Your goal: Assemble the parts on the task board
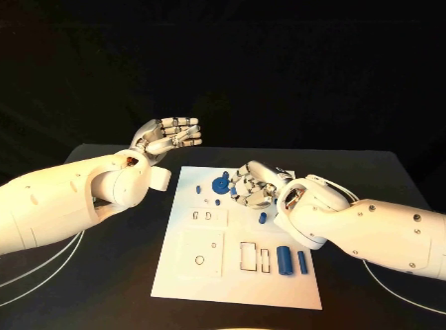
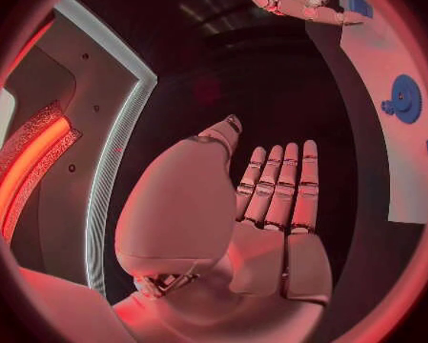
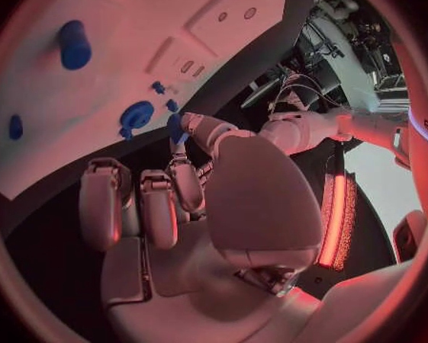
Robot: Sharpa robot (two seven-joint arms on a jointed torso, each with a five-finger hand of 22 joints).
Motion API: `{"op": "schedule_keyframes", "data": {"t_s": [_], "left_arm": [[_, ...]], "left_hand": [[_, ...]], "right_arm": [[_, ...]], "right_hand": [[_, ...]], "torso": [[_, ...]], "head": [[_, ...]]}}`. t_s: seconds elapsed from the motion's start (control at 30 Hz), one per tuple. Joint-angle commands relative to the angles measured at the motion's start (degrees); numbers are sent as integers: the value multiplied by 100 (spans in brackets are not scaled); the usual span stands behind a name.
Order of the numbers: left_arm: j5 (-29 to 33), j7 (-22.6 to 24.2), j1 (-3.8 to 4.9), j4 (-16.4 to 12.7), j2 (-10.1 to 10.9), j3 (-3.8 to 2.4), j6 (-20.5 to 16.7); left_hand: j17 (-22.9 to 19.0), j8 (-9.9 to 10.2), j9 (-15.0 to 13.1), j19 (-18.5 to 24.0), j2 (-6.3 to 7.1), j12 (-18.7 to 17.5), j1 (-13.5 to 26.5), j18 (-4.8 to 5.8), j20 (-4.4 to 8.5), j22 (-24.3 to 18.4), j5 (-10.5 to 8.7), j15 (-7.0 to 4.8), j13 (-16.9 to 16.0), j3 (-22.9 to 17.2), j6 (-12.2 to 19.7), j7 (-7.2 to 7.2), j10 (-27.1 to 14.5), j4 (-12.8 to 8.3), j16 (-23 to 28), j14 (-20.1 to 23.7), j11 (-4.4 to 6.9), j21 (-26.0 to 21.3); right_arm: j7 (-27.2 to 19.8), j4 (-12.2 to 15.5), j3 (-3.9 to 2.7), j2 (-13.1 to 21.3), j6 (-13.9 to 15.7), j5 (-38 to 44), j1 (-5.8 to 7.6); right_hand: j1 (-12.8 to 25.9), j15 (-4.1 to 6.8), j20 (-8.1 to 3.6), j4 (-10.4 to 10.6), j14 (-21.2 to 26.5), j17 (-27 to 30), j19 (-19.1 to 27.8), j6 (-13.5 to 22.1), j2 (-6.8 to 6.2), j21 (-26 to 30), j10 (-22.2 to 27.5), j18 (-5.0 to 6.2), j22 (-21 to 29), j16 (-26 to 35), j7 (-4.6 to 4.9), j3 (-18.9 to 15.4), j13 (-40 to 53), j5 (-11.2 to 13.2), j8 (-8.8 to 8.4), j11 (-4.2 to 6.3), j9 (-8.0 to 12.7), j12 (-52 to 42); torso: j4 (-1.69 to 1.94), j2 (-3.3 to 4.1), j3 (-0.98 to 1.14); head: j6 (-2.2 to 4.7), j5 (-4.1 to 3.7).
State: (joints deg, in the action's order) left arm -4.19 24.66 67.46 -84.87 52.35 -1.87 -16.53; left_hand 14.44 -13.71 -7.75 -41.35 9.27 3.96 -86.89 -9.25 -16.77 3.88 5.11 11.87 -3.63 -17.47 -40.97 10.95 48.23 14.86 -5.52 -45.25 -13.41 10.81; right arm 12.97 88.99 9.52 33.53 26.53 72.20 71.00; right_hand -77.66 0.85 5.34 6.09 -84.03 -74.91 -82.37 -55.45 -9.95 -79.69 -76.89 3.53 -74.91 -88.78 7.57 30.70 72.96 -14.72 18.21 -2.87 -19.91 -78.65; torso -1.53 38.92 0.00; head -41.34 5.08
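One white board (image 1: 193,275) lies mid-table (image 1: 382,172). Two blue cylinders (image 1: 285,261) lie near its right edge, and one round blue disc (image 1: 221,184) sits near its far end. The left hand (image 1: 168,137) hovers empty, fingers spread. The right hand (image 1: 255,184) pinches a small blue peg (image 3: 175,127) beside the disc.

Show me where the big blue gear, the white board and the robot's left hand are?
Blue gear (image 1: 220,184), head view, its round face.
Task board (image 1: 193,278), head view, bare near corner.
Left hand (image 1: 169,135), head view, its palm.
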Motion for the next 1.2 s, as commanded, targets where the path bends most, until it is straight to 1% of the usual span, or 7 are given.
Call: {"op": "schedule_keyframes", "data": {"t_s": [0.03, 0.2, 0.3, 0.5, 0.63, 0.97, 1.2], "left_arm": [[-8, 7, 6, -24, -14, -3, 62], [-7, 0, 7, -41, -18, -2, 56], [-7, -5, 7, -50, -20, -2, 55], [-9, -41, 9, -60, -19, -1, 56], [-11, -64, 11, -66, -16, -1, 59], [-13, -77, 11, -69, -22, -1, 60], [-14, -80, 12, -68, -28, -1, 60]], "left_hand": [[-6, -36, -9, 28, -6, 30, -33, 30, 12, 8, -1, -3, -6, 11, -31, 483, 8, 6, 33, 2, -8, -18], [-6, -36, -9, 28, -6, 30, -33, 30, 12, 8, -1, -3, -6, 11, -31, 483, 8, 6, 33, 2, -8, -18], [-7, -41, -9, 28, -7, 32, -25, 30, 12, 8, -3, -4, -6, 20, -32, 482, 11, 19, 32, -3, -8, -19], [-9, -44, -10, 28, -7, 33, -17, 30, 12, 8, -6, -4, -6, 29, -33, 483, 13, 31, 32, -6, -7, -19], [-10, -45, -10, 28, -5, 34, -15, 30, 12, 8, -7, -4, -6, 33, -33, 484, 14, 35, 33, -6, -7, -20], [-12, -48, -10, 28, 0, 35, -9, 31, 12, 8, -11, -3, -6, 46, -33, 484, 16, 46, 36, -4, -7, -21], [-13, -50, -10, 29, 1, 35, -8, 31, 12, 8, -12, -3, -6, 51, -33, 485, 18, 50, 38, -3, -7, -22]], "right_arm": [[482, -1, -1, -129, -158, 204, -66], [719, -100, 2, -384, -214, 294, -173], [830, -155, 4, -505, -233, 344, -234], [976, -310, 7, -720, -211, 486, -374], [981, -399, 8, -827, -186, 517, -447], [967, -532, 13, -1031, -101, 590, -570], [968, -593, 14, -1106, -44, 696, -611]], "right_hand": [[39, 25, -21, -6, -511, -1126, 14, -32, -3, 20, -42, -37, -439, -2, -18, 29, -1, -22, 73, 10, -30, -3], [45, 26, -22, -5, -506, -1104, 16, -31, -3, 23, -65, -36, -436, 5, -19, 31, 29, -21, 76, 11, -31, -22], [71, 29, -25, -1, -506, -1103, 21, -30, -17, 32, -81, -34, -429, 6, -22, 28, 49, -18, 86, 13, -35, -33], [88, 31, -27, 2, -505, -1100, 24, -28, -24, 38, -85, -32, -424, 8, -24, 27, 53, -17, 92, 15, -36, -35], [104, 33, -29, 5, -503, -1090, 25, -27, -31, 41, -91, -31, -422, 11, -26, 26, 60, -16, 98, 17, -38, -38], [113, 34, -30, 2, -504, -1094, 24, -25, -43, 41, -96, -31, -422, 10, -28, 24, 67, -15, 103, 19, -39, -42], [124, 36, -31, 1, -503, -1092, 24, -23, -53, 42, -100, -31, -423, 11, -30, 22, 72, -15, 107, 20, -40, -44]], "torso": [[-26, 4, 0], [-28, 5, 3], [-23, 4, 5], [-22, 5, 5], [-26, 16, 15], [-20, 5, 16], [-18, 4, 14]], "head": [[-30, 70], [-48, 107], [-65, 102], [-85, 48], [-85, 64], [-112, 103], [-109, 108]]}}
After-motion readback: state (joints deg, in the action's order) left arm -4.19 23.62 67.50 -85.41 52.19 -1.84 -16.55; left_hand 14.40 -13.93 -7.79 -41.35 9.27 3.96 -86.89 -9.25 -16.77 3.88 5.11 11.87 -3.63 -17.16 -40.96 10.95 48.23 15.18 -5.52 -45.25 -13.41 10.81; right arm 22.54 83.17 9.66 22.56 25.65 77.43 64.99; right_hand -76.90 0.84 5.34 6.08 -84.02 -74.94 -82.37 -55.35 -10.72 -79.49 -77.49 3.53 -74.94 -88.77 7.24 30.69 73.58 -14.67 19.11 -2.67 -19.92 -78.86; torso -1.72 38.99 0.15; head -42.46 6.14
